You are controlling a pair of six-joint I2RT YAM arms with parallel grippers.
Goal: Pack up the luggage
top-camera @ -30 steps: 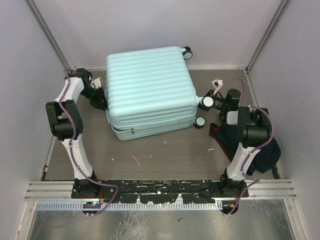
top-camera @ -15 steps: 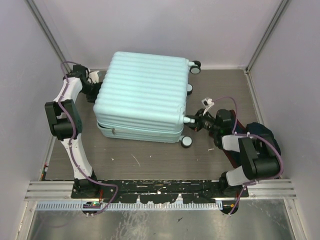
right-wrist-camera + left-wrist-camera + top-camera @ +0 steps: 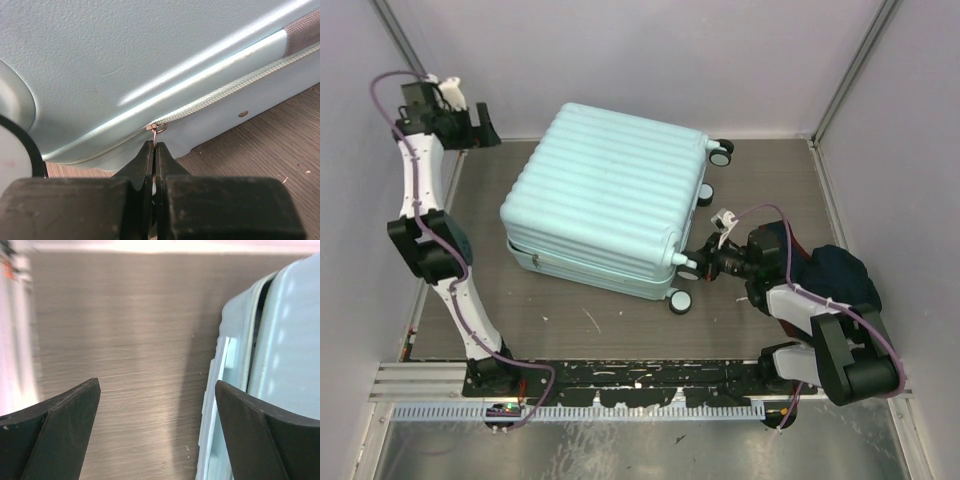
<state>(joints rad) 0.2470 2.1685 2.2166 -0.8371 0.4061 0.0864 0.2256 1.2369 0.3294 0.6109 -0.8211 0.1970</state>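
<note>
the pale mint-blue hard-shell suitcase (image 3: 610, 210) lay flat and closed on the wood-grain bench (image 3: 620, 325), ribbed shell up. it was turned at an angle, with its small wheels (image 3: 720, 153) toward the right side. the right pincer (image 3: 154, 150) was clenched, its tips pinched together on the zipper pull (image 3: 159, 128) at the seam along the suitcase's near right edge, low beside a wheel. the left pincer (image 3: 156, 387) was released, its jaws spread wide with nothing between them. it was raised at the far left corner, apart from the suitcase. its wrist view looked down on bare bench and the suitcase's left edge. a heap of dark clothing (image 3: 840, 275) lay at the right of the bench, beside the right arm.
</note>
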